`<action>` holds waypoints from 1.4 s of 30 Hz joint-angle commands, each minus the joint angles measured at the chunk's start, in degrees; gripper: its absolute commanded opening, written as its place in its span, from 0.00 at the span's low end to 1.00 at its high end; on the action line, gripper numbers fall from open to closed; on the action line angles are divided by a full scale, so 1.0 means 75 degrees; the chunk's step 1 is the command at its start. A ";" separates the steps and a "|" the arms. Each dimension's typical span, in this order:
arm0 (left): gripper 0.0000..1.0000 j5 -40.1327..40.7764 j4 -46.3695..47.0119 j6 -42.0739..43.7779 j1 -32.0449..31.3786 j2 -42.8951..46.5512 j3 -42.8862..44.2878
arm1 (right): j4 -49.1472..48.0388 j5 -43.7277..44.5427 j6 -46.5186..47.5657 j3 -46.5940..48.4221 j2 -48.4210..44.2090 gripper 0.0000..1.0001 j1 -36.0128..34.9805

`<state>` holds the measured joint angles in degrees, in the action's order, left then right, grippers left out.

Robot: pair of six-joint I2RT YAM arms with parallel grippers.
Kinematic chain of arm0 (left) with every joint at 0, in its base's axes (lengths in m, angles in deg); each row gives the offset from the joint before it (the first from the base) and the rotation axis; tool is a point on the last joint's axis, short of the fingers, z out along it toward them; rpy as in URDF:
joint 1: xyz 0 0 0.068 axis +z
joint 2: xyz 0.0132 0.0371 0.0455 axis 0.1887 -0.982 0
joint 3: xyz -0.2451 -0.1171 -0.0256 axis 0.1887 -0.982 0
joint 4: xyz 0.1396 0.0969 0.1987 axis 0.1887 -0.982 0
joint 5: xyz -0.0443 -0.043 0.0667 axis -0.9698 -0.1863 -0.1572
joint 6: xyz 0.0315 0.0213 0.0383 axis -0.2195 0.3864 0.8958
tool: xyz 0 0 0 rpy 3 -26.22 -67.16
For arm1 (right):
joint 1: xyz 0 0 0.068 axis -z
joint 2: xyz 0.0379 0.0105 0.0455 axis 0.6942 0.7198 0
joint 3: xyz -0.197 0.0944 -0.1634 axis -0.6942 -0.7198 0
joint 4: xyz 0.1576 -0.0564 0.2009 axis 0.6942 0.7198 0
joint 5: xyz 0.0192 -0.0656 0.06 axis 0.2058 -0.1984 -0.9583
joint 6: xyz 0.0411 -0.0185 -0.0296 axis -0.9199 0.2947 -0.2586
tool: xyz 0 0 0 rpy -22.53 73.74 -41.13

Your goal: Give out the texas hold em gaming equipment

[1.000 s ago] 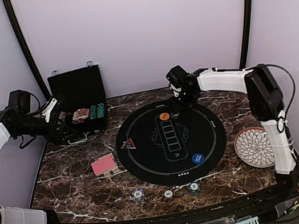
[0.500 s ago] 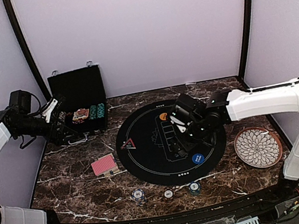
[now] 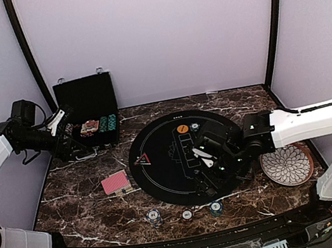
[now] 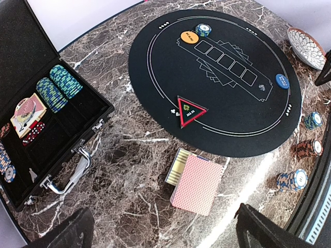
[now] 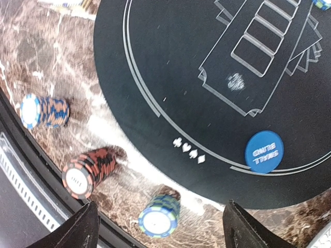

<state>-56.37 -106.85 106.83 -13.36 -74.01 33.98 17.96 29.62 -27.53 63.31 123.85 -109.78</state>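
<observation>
Plainly, left jaws and right jaws gape wide, empty; card deck (image 4: pixel 197 183) lies long axis toward triangle marker (image 4: pixel 190 109).

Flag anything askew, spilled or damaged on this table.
Nothing is spilled or damaged. The one slight oddity is the deck of playing cards, lying at an angle on the marble table beside the black mat, its stack seemingly sheared to one side. The three chip stacks stand intact at the near edge.

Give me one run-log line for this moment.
left gripper: open, near black hard case | right gripper: open, near teal-striped poker-chip stack
</observation>
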 commanded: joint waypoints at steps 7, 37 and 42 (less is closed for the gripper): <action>0.99 -0.0171 -0.0343 0.0148 -0.0021 0.0035 0.0072 | -0.0012 -0.0050 -0.0182 -0.0447 0.0332 0.83 -0.0584; 0.99 -0.0142 -0.0444 0.0150 -0.0021 0.0123 0.0128 | -0.0278 -0.0002 0.0167 -0.0759 0.1192 0.67 -0.0812; 0.99 -0.0155 -0.0433 0.0130 -0.0024 0.0127 0.0178 | -0.0299 0.0088 0.0243 -0.0653 0.1294 0.63 -0.0821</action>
<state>-56.85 -107.90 107.28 -13.36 -74.03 33.98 16.65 28.90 -26.17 56.63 132.81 -115.44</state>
